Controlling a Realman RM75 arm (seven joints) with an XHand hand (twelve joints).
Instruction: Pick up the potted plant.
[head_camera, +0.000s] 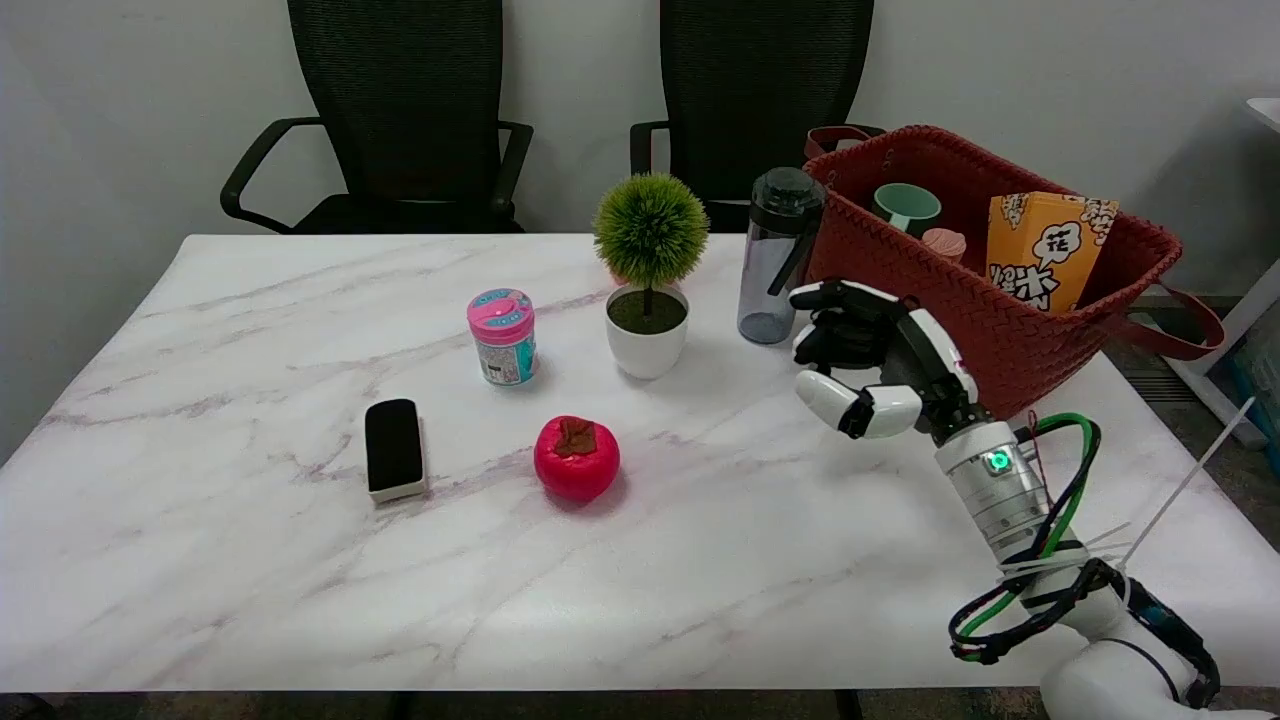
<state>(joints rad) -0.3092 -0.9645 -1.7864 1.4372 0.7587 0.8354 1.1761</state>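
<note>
We find the right hand (872, 362) empty, fingers apart, above the marble tabletop (300, 560). The green ball-topped plant in its white pot (647, 330) stands upright, well apart to its left, slightly farther back.

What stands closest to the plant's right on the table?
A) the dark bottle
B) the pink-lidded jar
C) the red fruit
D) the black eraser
A: the bottle stands just right of the plant, between it and the red basket; the open right hand has not reached the plant.
</note>
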